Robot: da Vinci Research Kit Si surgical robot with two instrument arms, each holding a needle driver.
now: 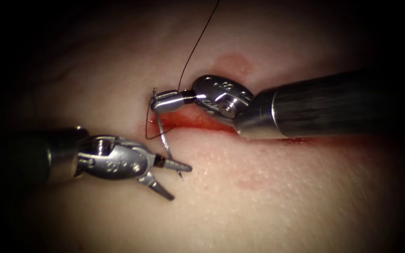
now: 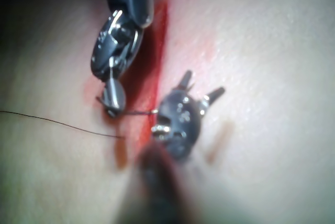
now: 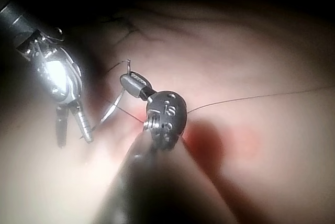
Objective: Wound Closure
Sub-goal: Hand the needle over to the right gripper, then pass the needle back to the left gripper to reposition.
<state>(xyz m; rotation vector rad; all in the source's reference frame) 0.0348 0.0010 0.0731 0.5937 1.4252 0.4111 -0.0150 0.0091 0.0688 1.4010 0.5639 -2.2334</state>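
The cut (image 1: 198, 122) runs across the tissue (image 1: 268, 197), wet with red fluid. My right tool (image 1: 154, 104) comes in from the right above the cut, its jaws shut on the curved needle (image 1: 164, 138) near the tail. The needle arcs down over the cut's left end, and its tip lies beside the upper jaw of my left tool (image 1: 181, 182). That tool is open and holds nothing. I cannot tell whether the needle is in the tissue. Dark thread (image 1: 193, 51) rises from behind the right tool's jaws. The right wrist view shows the right jaws (image 3: 128, 80), needle (image 3: 110, 110) and left jaws (image 3: 74, 141).
A short loop of thread (image 1: 149, 136) lies on the tissue just left of the needle. A pale red stain (image 1: 233, 63) marks the tissue above the right tool's wrist. In the left wrist view the thread (image 2: 63, 123) trails across the tissue.
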